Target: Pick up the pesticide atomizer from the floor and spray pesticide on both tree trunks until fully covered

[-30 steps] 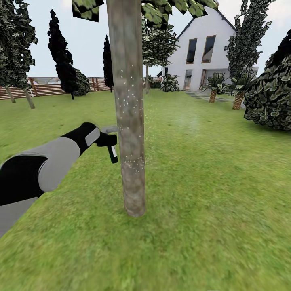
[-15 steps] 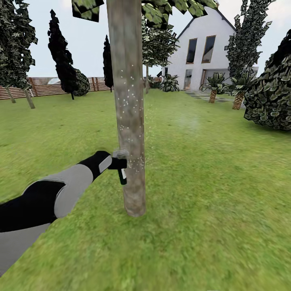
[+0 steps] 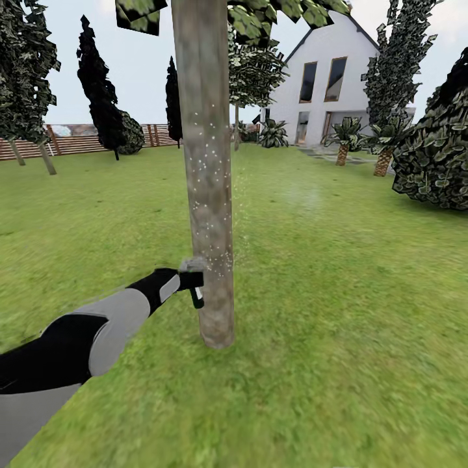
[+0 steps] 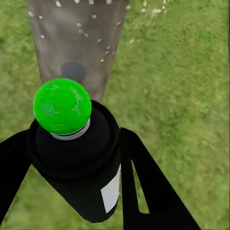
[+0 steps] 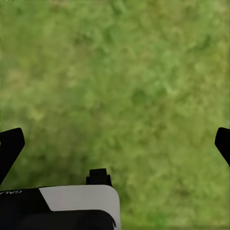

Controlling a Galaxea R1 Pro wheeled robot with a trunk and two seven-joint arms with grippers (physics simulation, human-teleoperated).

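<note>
left gripper [image 3: 192,283] is clamped on the pesticide atomizer [image 3: 196,296], its two dark fingers [image 4: 143,184] pressed against either side of the bottle. in the head view the arm reaches forward and low, holding the bottle just beside the lower part of the tree trunk [image 3: 209,195], on its left face, so close i cannot tell whether they touch. the bottle hangs tilted below the gripper, its grey head up by the bark; that looks chosen so the nozzle faces the trunk at short range.

in the left wrist view the green dot [image 4: 62,106] on top of the atomizer sits in front of the trunk's base, and a white label shows on the bottle's side. pale flecks dot the bark from about mid-height down to the gripper's level, with a faint scatter in the air to the right of the trunk; i read these as spray. the lowest stretch above the lawn [image 3: 338,325] looks bare, so this low hold likely aims at that gap.

right gripper [image 5: 115,143] hangs over grass with its tips spread wide, holding nothing.

a white house [image 3: 325,84] and wooden fence [image 3: 71,140] stand well behind.
</note>
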